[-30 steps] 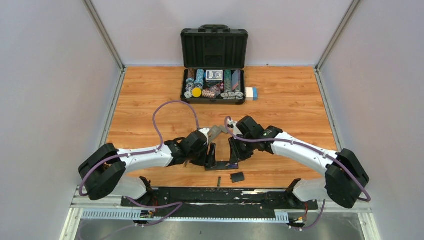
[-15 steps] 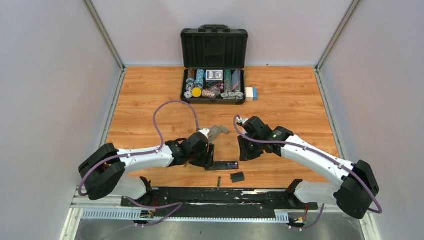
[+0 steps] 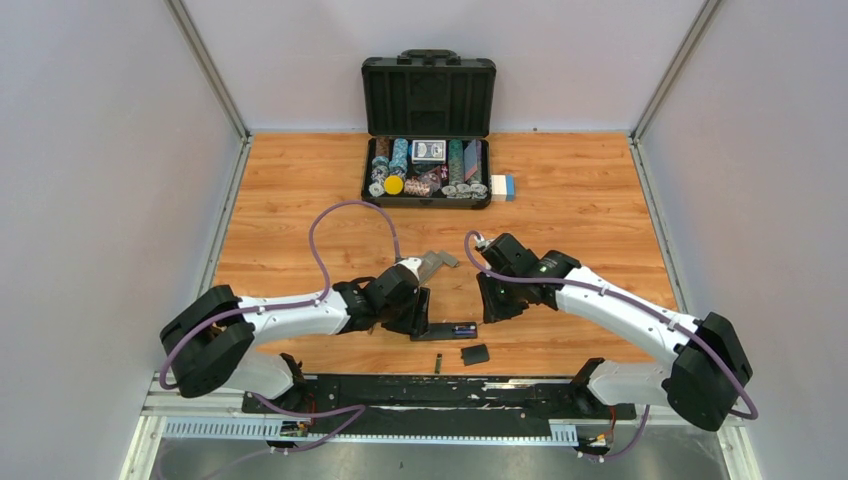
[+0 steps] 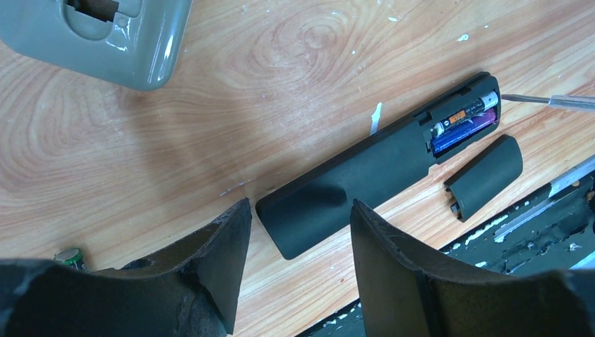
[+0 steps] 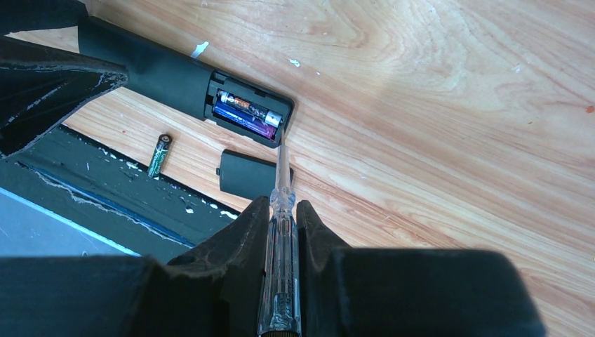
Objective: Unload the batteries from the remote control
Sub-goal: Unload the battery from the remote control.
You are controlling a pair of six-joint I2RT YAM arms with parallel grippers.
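The black remote control (image 4: 351,182) lies face down on the wood with its compartment open, and two batteries (image 4: 463,119) sit side by side inside it. Its cover (image 4: 484,175) lies just beside that end. My left gripper (image 4: 298,207) is open, its fingers either side of the remote's closed end without touching it. My right gripper (image 5: 282,203) is shut on a clear-handled screwdriver (image 5: 282,232), whose tip rests just off the compartment's end (image 5: 247,112). One loose battery (image 5: 160,154) lies near the table's front edge (image 3: 438,363).
A grey remote-like object (image 3: 437,262) lies just behind the grippers. An open black case of poker chips (image 3: 428,140) stands at the back, with a small white and blue box (image 3: 503,187) beside it. Another small cylinder (image 4: 70,257) lies by my left finger.
My right gripper has drawn back to the right, off the remote, still holding the screwdriver. My left jaws have narrowed a little around the remote's end.
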